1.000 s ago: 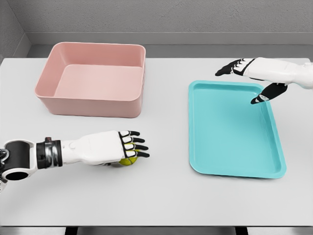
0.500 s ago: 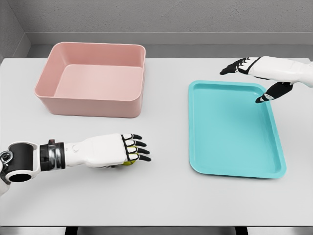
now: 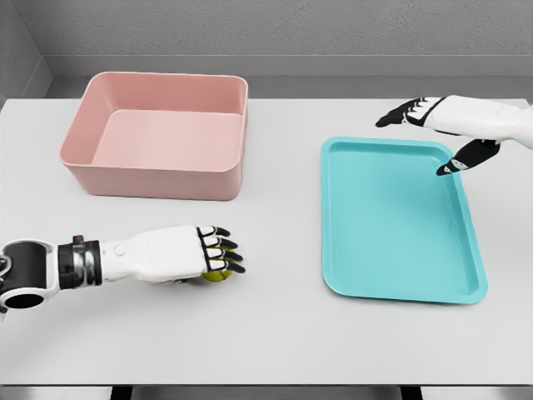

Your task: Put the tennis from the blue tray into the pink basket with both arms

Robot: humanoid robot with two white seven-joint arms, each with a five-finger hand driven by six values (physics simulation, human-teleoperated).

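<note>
The yellow-green tennis ball [image 3: 218, 272] lies on the white table in front of the pink basket [image 3: 150, 173], mostly covered by my left hand [image 3: 221, 257]. The fingers of that hand are curled down over the ball, and its arm comes in low from the left edge. The pink basket stands at the back left with nothing visible inside. The blue tray [image 3: 391, 225] lies at the right and holds nothing. My right hand [image 3: 416, 142] hovers over the tray's far right corner, fingers spread and holding nothing.
The white table [image 3: 283, 333] reaches to the front edge of the view. A grey wall [image 3: 275, 33] runs behind it. The gap between basket and tray is about a hand's width.
My left hand's fingers have curled in over the ball and the hand has drawn back slightly to the left. The right hand has barely shifted.
</note>
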